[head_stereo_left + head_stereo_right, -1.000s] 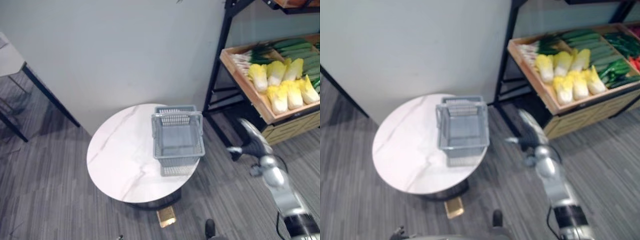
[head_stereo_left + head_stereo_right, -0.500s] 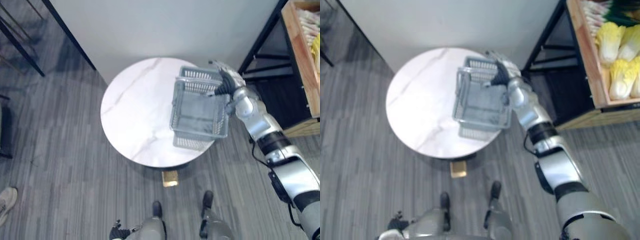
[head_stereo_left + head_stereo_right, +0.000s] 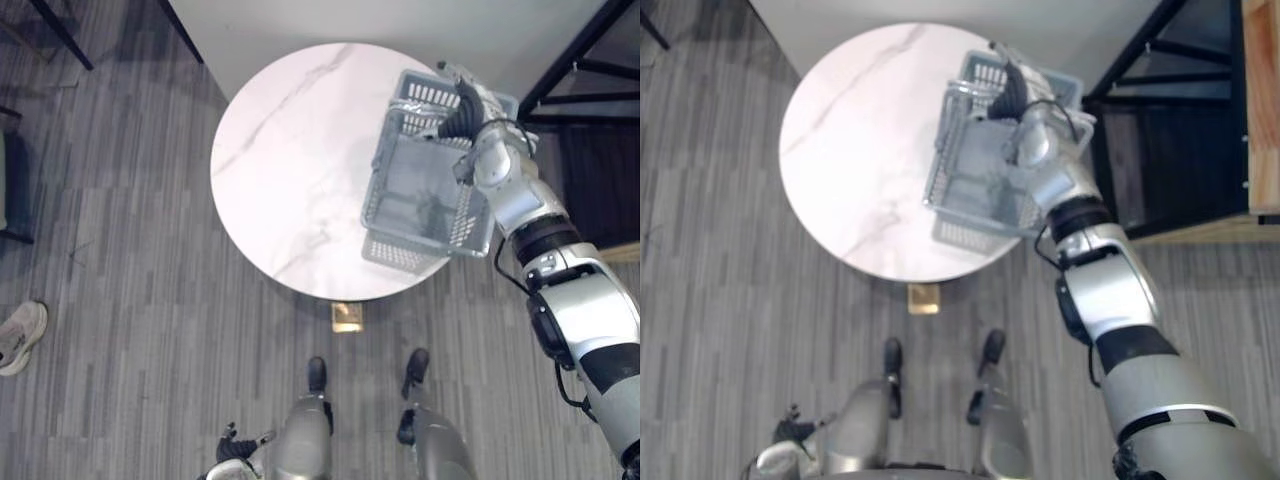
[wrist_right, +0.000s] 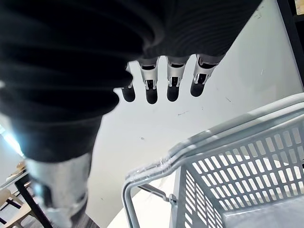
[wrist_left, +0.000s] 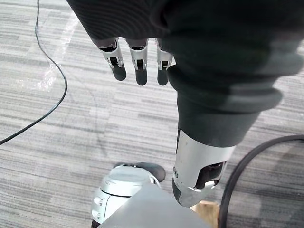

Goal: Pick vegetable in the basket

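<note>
A grey plastic basket (image 3: 410, 255) stands on the right side of a round white marble table (image 3: 290, 170), overhanging its edge a little. I see nothing lying inside the basket. My right hand (image 3: 462, 105) hovers over the basket's far right corner. In the right wrist view its fingers (image 4: 173, 85) are straight and hold nothing, just above the folded handles (image 4: 190, 142). My left hand (image 5: 137, 66) hangs low by my side over the carpet, fingers straight and empty.
A black shelf frame (image 3: 590, 40) stands right of the table, with a wooden crate's edge (image 3: 1262, 100) beyond it. A small tan block (image 3: 347, 318) lies on the floor under the table. A person's shoe (image 3: 20, 335) shows at the left. Black table legs (image 3: 60, 35) are top left.
The camera has tilted down, so the whole picture shifted. My right arm moved from beside the shelf and reached over the basket, and now hovers over its far right corner.
</note>
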Available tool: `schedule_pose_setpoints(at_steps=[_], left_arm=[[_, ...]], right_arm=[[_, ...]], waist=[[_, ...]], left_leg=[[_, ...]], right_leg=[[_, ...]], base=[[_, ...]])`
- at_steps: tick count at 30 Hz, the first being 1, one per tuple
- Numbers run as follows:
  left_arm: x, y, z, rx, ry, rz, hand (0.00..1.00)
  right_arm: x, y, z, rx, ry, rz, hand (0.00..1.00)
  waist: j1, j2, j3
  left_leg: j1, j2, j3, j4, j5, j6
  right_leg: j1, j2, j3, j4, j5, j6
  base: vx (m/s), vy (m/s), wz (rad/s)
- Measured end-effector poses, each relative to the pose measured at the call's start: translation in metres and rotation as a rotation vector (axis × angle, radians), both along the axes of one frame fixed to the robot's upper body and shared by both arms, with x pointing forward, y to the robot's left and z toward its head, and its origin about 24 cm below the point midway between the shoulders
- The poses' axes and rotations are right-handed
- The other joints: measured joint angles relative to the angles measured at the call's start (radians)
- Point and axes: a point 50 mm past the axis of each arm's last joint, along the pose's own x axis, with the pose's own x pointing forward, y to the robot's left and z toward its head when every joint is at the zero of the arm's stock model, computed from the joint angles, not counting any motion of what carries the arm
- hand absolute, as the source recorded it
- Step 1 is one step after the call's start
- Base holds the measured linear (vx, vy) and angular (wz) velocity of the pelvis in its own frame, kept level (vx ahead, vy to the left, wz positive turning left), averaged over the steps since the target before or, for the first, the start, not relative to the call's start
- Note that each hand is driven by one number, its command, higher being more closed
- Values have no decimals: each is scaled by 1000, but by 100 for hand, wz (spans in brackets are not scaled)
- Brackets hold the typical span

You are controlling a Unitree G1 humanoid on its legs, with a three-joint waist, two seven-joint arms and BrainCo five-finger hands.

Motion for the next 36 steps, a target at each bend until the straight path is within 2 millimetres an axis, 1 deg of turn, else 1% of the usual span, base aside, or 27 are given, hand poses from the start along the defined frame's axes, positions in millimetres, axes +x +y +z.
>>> schedule_pose_setpoints(at_steps=[2,5,8,10,12,16,19,21,23,30,31,36], left_arm=[[5,1,2,8,-17,-16,0],[13,1,5,4,-44,-11,0],[18,2,7,17,-57,-21,0],[19,1,8,27,-54,-32,0],[20,0,8,27,-55,-36,0],[22,0,9,31,-61,-43,0],[24,-1,9,34,-68,-52,0],[28,-3,10,34,-77,-64,0],[32,-5,12,34,-90,-76,0],[33,-4,13,27,-106,-59,0],[33,-4,13,20,-109,-47,0],[34,-5,13,20,-108,-54,0]], right_arm=[[-1,2,11,3,-34,1,0],[-2,0,19,2,-50,-6,0],[0,-11,18,9,-31,-43,0],[-1,-22,25,34,-45,-76,0],[-1,-26,29,38,-48,-92,0],[-2,-34,32,36,-51,-114,0],[-2,-37,33,33,-53,-123,0],[-2,-43,32,30,-45,-142,0],[-2,-54,29,27,-29,-175,0],[-2,-55,25,4,-19,-187,0],[-2,-55,24,-6,-19,-190,100],[-2,-57,18,-9,-23,-202,100]], waist=[[0,-1,14],[0,6,31],[-1,10,40],[0,12,41],[0,18,47],[0,30,54],[-1,32,55],[-1,37,58],[-1,45,62],[-1,49,64],[-1,49,64],[-1,50,64]], left_leg=[[-18,0,-3,9,0,0],[-31,-1,-11,13,1,1],[-39,-1,-22,15,1,2],[-54,-2,-26,17,1,2],[-55,-2,-27,18,1,2],[-58,-3,-31,19,1,2],[-69,-3,-33,24,1,2],[-75,-3,-40,28,1,2],[-81,-5,-52,29,1,2],[-82,-6,-51,32,1,2],[-82,-6,-51,32,1,2],[-83,-11,-51,32,3,5]], right_leg=[[-14,-1,-2,3,0,0],[-20,-2,-9,4,0,0],[-21,-3,-16,4,0,0],[-35,-4,-17,7,0,0],[-35,-4,-17,7,0,0],[-36,-5,-17,6,0,0],[-44,-5,-18,6,0,0],[-45,-6,-22,6,0,0],[-46,-7,-29,6,0,0],[-48,-8,-25,6,0,0],[-49,-8,-24,6,0,0],[-49,-13,-20,4,0,0]], base=[[-8,7,2],[-14,12,7],[-7,14,9],[-1,18,5],[0,0,0],[0,0,0],[0,0,0],[-11,12,6],[-16,13,10],[-2,2,1],[0,0,0],[0,0,0]])
